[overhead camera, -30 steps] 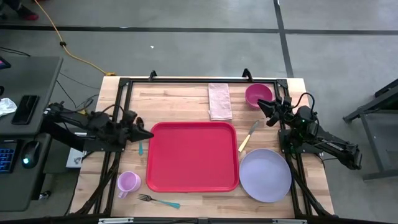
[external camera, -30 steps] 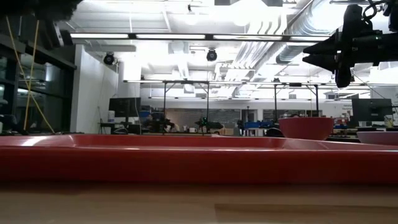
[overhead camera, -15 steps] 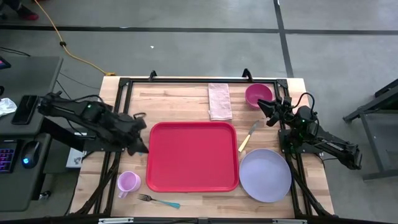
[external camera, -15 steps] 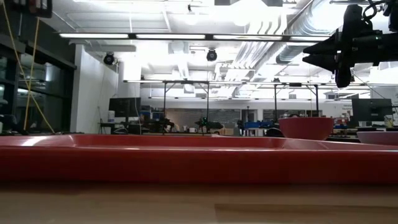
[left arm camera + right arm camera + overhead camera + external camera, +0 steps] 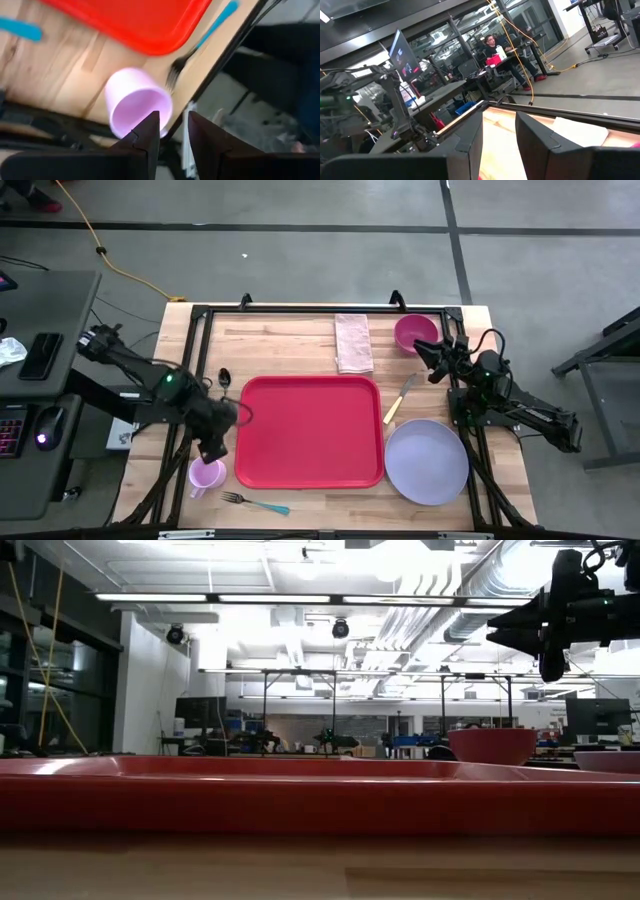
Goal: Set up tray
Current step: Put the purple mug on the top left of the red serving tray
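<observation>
The red tray [image 5: 310, 430] lies flat at the table's middle and fills the front of the low view as the tray [image 5: 320, 795]. My left gripper [image 5: 214, 450] hangs off the tray's left edge, tipped down over a pink cup [image 5: 207, 474] that stands on the wood near the front left. In its wrist view the left gripper [image 5: 173, 131] is open by a narrow gap, just short of the cup [image 5: 136, 100], and touches nothing. My right gripper [image 5: 424, 352] waits open and level at the far right, beside a magenta bowl [image 5: 416, 333].
A lavender plate [image 5: 427, 461] lies right of the tray, with a knife [image 5: 400, 397] just beyond it. A pink napkin [image 5: 353, 342] lies behind the tray. A spoon [image 5: 223, 378] rests at the tray's far left and a teal-handled fork [image 5: 255, 503] at the near left.
My left gripper has swung from level, pointing at the tray's left edge, to tipped steeply down. It has moved toward the table's near edge and now hangs over the pink cup. The spoon that it covered shows again.
</observation>
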